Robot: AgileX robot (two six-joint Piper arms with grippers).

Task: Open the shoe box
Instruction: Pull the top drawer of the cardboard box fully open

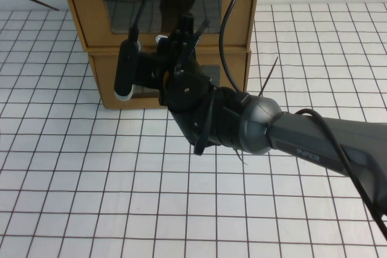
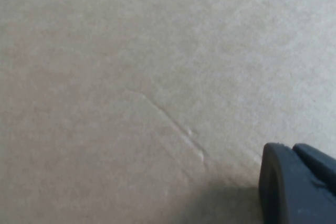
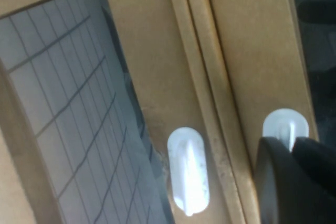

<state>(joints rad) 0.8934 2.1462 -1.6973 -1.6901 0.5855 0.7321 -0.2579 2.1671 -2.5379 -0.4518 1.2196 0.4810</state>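
Two brown cardboard shoe boxes with front windows stand stacked at the back, the upper box (image 1: pixel 242 10) on the lower box (image 1: pixel 109 83). My right gripper (image 1: pixel 192 28) reaches to their fronts near the seam between them. In the right wrist view the right gripper (image 3: pixel 291 142) is shut on a white handle (image 3: pixel 285 121) beside the dark window, apparently the upper box's. A second white handle (image 3: pixel 188 171) sits free across the seam. My left gripper (image 2: pixel 291 150) is shut, close against bare cardboard (image 2: pixel 131 77); the left arm is hidden in the high view.
The right arm (image 1: pixel 314 143) stretches across the white gridded table (image 1: pixel 91 197) from the right. Black cables (image 1: pixel 227 22) loop over the boxes. A black wrist camera with a white end (image 1: pixel 125 70) hangs in front of the lower box.
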